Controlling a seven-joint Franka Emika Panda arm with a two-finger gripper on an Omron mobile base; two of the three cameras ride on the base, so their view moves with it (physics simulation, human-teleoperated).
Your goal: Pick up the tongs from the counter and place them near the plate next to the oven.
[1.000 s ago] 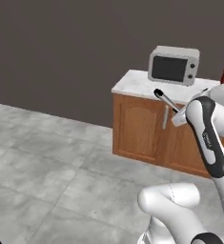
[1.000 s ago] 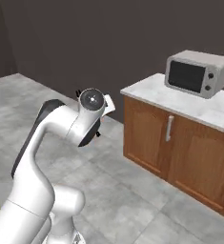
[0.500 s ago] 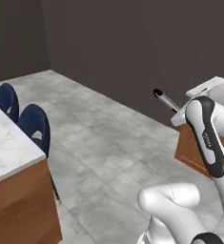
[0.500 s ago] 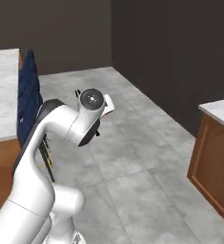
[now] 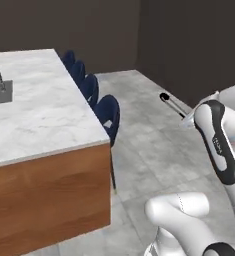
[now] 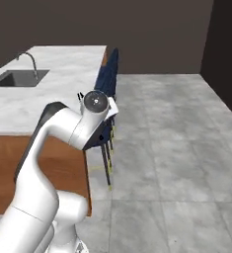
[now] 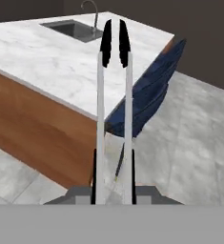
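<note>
change: your whole view has swung. a second ago both base views faced a wooden cabinet with a microwave on top; half a second ago, open floor with chairs at the edge; now a long marble island table [image 5: 44,107] with a sink [image 6: 19,78] and a row of blue chairs [image 5: 105,116]. that is the base turning, not the things moving.
meaning for the task: judged from this, the pickup is done and you are in the carry leg, turning toward wherever the plate and oven stand. neither is in sight yet, so the placing is some way off.
tongs: off the table and in the air, held by the gripper [image 7: 114,200]. in the hand view the tongs [image 7: 114,109] run straight up from the fingers, two silver arms side by side, ending in two black tips that almost meet. in the left base view they stick out up and to the left from the hand, the rounded black end [image 5: 164,97] over bare floor [image 5: 154,145].
fingers: clamped on the tongs. the dark fingers [image 7: 94,176] sit tight against the outer side of each silver arm near the bottom of the hand view, close together with only the tongs between them.
arm: folded close to the body, hand high, in front of the island table edge in the right base view.
watch: the tongs reach far ahead of the hand, so the tip could catch the chairs or the island table corner as you turn; that is a judgement, nothing touches now.
</note>
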